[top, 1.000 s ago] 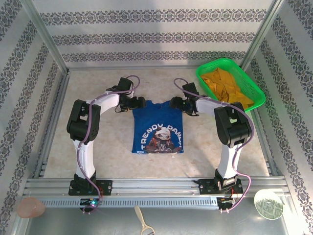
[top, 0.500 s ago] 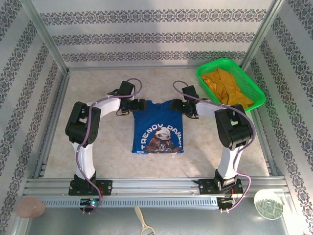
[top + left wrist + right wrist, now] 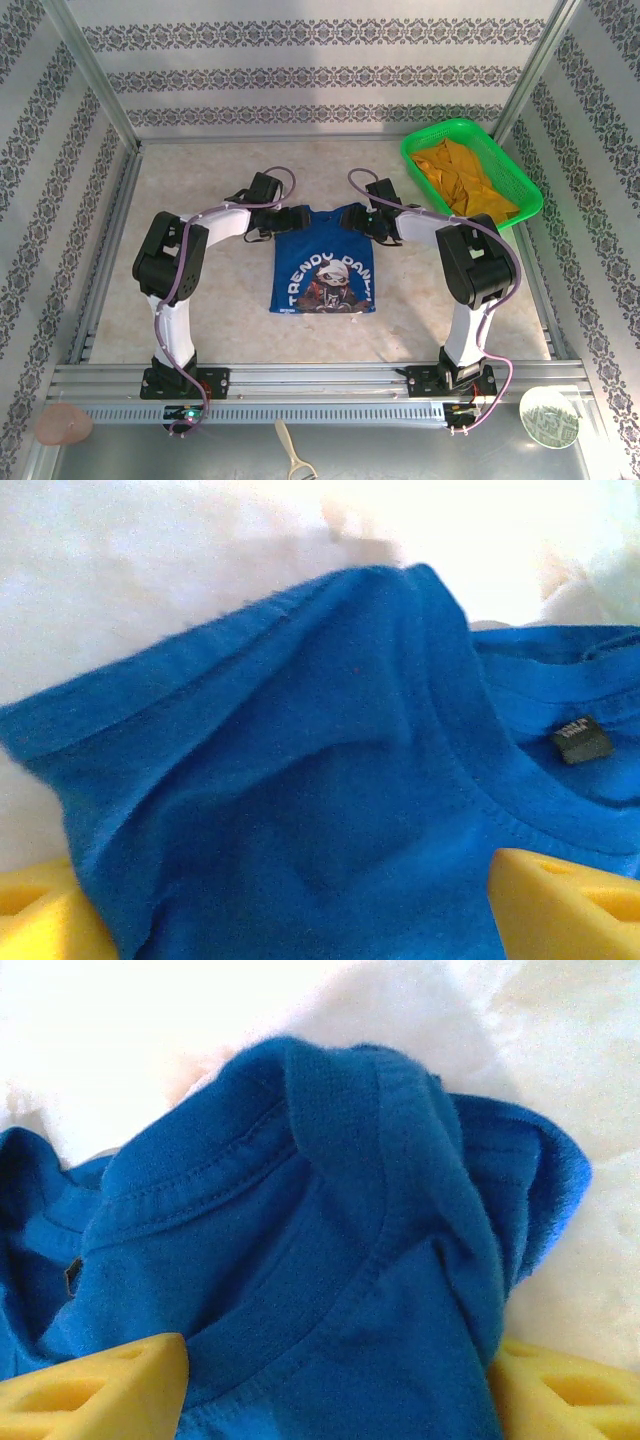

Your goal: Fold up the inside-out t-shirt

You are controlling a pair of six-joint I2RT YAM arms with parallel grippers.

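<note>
Blue t-shirt (image 3: 325,262) lies flat on the table (image 3: 200,300), print up, well left of the green basket (image 3: 532,206). Right gripper (image 3: 357,217) sits at the shoulder nearer the basket, yellow fingers (image 3: 100,1385) wide apart, cloth bunched between them, unclamped. Left gripper (image 3: 287,220) sits at the shoulder farther from the basket, likewise spread wide, with fabric lying between its pads (image 3: 560,905).

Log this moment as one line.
t-shirt: spread on table, print up | left gripper: open, astride shoulder cloth | right gripper: open, astride other shoulder | fold: not started
</note>
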